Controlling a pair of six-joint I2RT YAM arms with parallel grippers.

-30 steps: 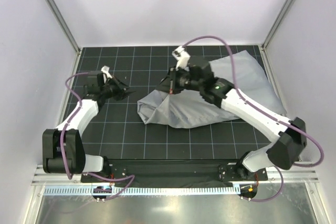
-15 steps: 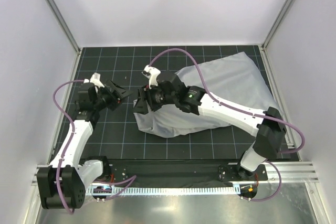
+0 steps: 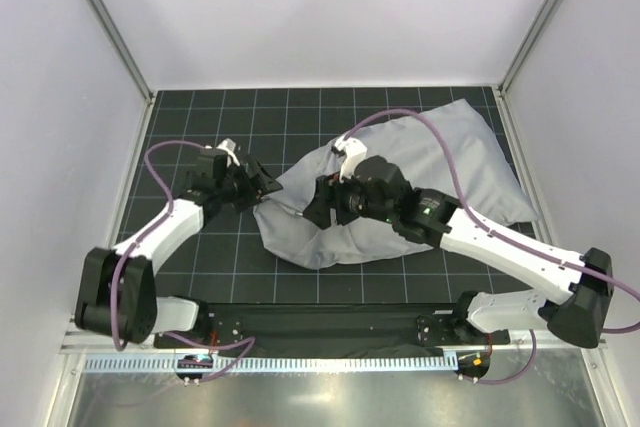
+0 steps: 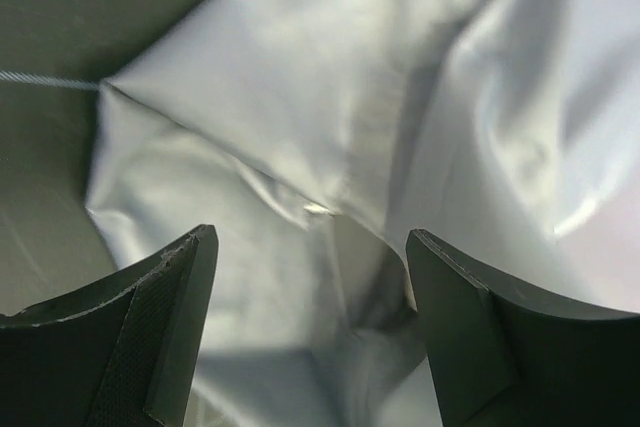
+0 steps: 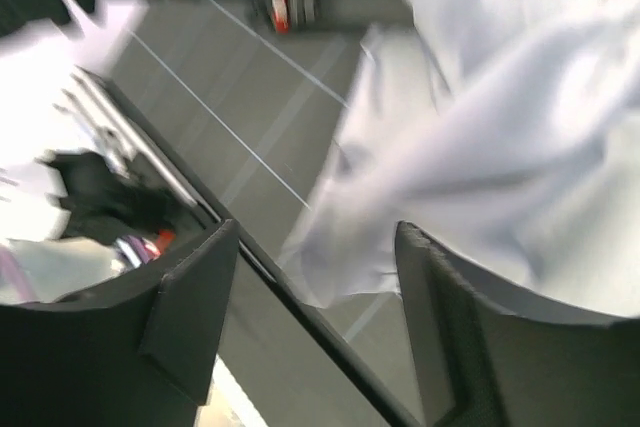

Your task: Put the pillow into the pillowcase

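Both jaws apart, nothing held; your left gripper (image 3: 263,180) sits at the pillowcase (image 3: 420,162) corner, right gripper (image 3: 314,211) above its fold; pinch one fabric layer only, not both.

The pillowcase (image 3: 450,147), plain blue-grey and wrinkled, lay from the centre of the top view to its upper right. Its lower-left end was bunched and rounded; the upper-right part lay flatter. In the left wrist view (image 4: 330,127) it filled most of the frame in soft folds, with a pointed corner at the left. In the right wrist view (image 5: 520,97) it was blurred.
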